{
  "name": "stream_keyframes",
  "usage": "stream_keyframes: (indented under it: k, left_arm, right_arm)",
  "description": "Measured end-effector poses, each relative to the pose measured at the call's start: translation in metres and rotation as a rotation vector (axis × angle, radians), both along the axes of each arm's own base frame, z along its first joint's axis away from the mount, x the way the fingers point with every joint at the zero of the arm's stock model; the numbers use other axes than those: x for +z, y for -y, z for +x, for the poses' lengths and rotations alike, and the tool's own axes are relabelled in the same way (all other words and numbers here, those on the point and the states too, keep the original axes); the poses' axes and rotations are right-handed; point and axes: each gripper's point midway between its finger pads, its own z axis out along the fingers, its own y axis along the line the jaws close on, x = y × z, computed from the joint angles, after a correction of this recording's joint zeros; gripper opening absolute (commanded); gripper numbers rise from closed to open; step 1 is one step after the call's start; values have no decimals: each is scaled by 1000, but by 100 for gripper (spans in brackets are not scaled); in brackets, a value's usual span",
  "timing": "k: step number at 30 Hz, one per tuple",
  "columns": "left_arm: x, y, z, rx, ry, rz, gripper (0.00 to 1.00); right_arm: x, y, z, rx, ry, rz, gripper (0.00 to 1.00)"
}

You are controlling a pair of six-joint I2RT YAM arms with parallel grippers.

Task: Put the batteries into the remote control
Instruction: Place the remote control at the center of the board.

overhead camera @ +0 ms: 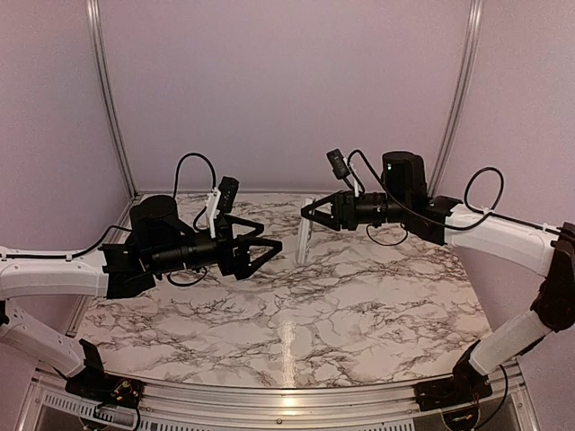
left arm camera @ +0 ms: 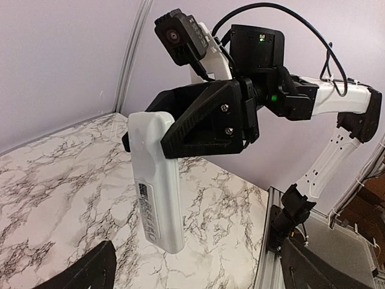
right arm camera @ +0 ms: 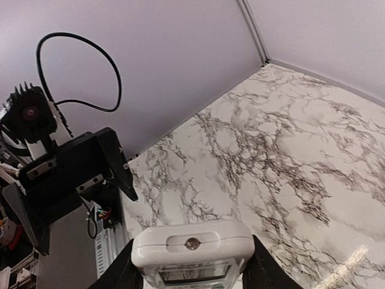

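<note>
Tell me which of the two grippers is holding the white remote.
The right gripper: it is shut on the top of the remote, which hangs above the table. The left gripper stands open and empty.

**White, black and veined marble under lilac walls**

The slim white plastic remote control is plain white along its side. The only break is a narrow strip of dark print that looks like a barcode, though it is too small to be sure. The blocky black plastic right gripper is matt black, with fine diagonal ribbing on one finger. The left gripper is the same matt black. Both arms have glossy white links between black joints, trailing thin black cables. A small green light glows on the right arm's black housing. The flat tabletop is white marble-patterned, threaded with grey-black veins. The walls are pale lilac, edged by silver metal rails.
</note>
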Motion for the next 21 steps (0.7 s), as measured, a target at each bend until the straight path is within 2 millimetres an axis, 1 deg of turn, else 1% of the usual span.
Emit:
stream_keyframes:
  k: [2, 4, 6, 9, 12, 17, 21]
  left_arm:
    - [-8, -5, 9, 43, -25, 14, 99]
    - [-17, -11, 17, 87, -56, 31, 99]
    - [-22, -15, 24, 121, -77, 35, 99]
    - [-26, -19, 31, 152, -102, 38, 99]
    - [-31, -20, 34, 167, -118, 48, 99]
    - [-42, -21, 37, 185, -140, 71, 99]
    - [-55, -25, 37, 194, -157, 93, 99]
  right_arm:
    - [-17, 1, 16, -59, -16, -95, 14]
    - [-41, 5, 31, -114, -41, -209, 14]
    - [-69, 12, 44, -165, -73, -324, 14]
    - [-113, 28, 59, -228, -122, -497, 14]
    - [-151, 47, 71, -276, -165, -648, 15]
    - [-191, 67, 88, -316, -201, -833, 16]
    - [-210, 77, 101, -347, -208, -947, 16]
